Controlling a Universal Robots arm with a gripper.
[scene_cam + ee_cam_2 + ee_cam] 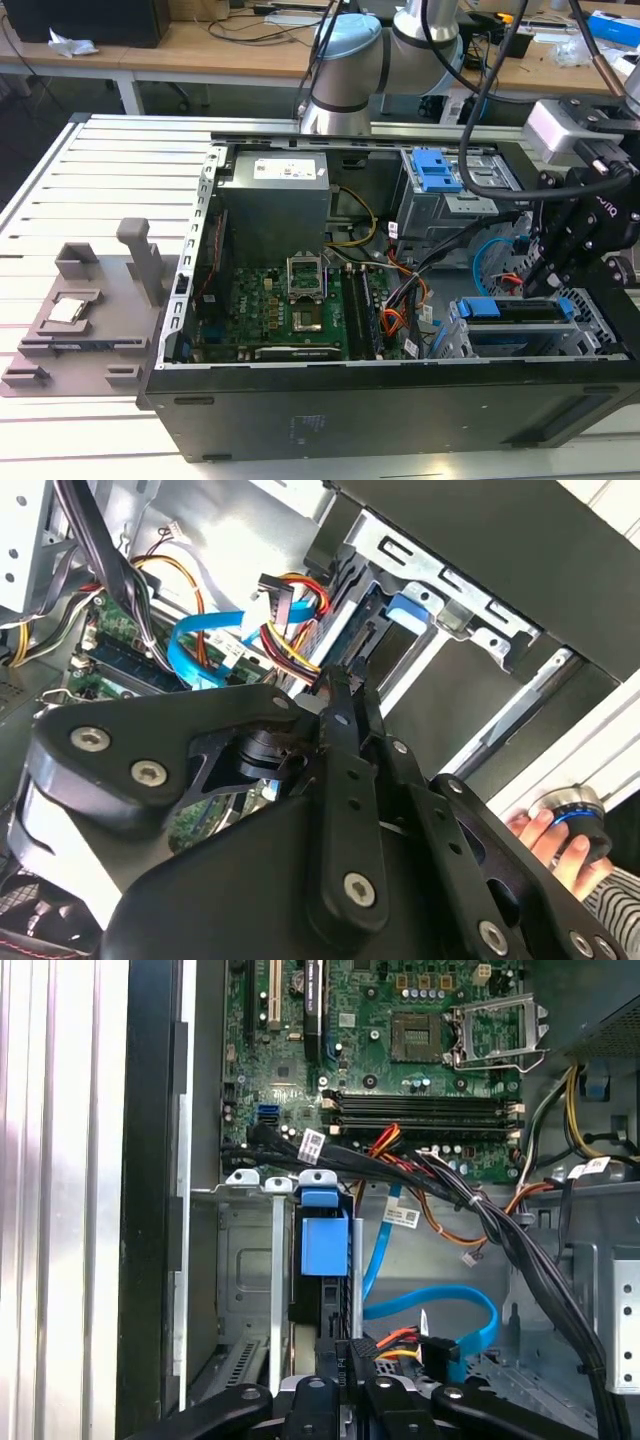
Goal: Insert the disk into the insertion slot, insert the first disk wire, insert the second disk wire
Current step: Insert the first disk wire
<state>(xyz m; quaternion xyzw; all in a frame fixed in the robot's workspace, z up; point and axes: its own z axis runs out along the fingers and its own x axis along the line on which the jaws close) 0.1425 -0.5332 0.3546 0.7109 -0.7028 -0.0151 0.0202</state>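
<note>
Here the gripper point(540, 285) hovers just above the disk point(323, 1245), seated in the insertion slot point(597, 335); its fingers point(338, 708) are clenched close together.

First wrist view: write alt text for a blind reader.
The gripper hangs by the disk, whose blue carrier sits in the insertion slot of an open computer case. A blue cable curls beside it, the motherboard beyond.
</note>
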